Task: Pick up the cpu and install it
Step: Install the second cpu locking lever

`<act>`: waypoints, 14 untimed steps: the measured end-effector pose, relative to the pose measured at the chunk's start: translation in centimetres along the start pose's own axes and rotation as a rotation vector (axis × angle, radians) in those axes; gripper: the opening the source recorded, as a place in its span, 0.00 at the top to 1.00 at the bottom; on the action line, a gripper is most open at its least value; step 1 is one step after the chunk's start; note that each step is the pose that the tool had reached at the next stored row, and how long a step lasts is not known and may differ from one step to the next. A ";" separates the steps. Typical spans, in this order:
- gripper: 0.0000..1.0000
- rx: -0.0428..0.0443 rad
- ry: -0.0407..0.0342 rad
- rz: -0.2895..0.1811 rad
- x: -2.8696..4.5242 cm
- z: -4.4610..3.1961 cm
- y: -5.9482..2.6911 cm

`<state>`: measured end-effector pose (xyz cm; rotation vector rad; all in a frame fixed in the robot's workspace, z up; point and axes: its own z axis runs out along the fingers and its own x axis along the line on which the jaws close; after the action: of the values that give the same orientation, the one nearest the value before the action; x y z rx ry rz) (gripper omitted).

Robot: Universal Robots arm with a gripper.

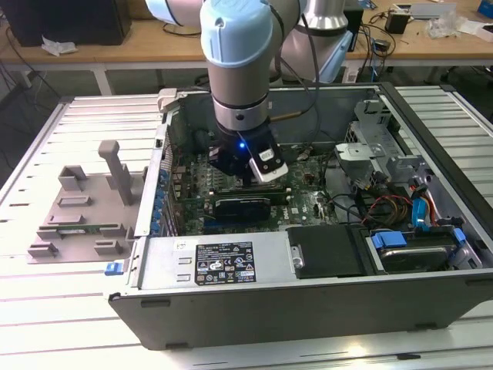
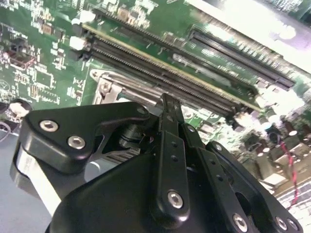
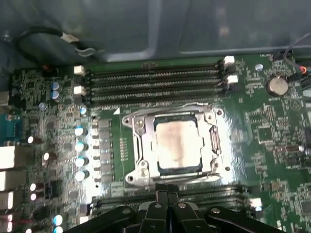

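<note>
black gripper (image 3: 163, 213) linkage closest to lens, fingers drawn together, nothing seen held. cpu (image 3: 177, 148) already lying in metal-framed socket (image 3: 138, 145) on motherboard (image 3: 272, 126), beside memory slots (image 3: 155, 80). judgement: seating done, gripper hovering just above.

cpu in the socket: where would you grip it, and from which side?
From straight above, by two opposite edges. The cpu lies flat, its shiny top up, ringed by the socket frame, so only thin edges offer purchase. Tight fit; a suction pickup may suit better.
</note>
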<state>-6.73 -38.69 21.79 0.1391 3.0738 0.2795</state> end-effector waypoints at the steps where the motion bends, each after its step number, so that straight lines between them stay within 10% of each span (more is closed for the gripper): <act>1: 0.89 0.0045 -0.0002 0.000 -0.12 0.10 0.51; 10: 0.89 0.0449 0.0008 -0.003 -0.69 0.63 3.23; 14: 0.89 0.0463 0.0033 -0.020 -0.80 0.71 3.61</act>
<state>-5.59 -35.11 21.79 0.1103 3.0842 0.2079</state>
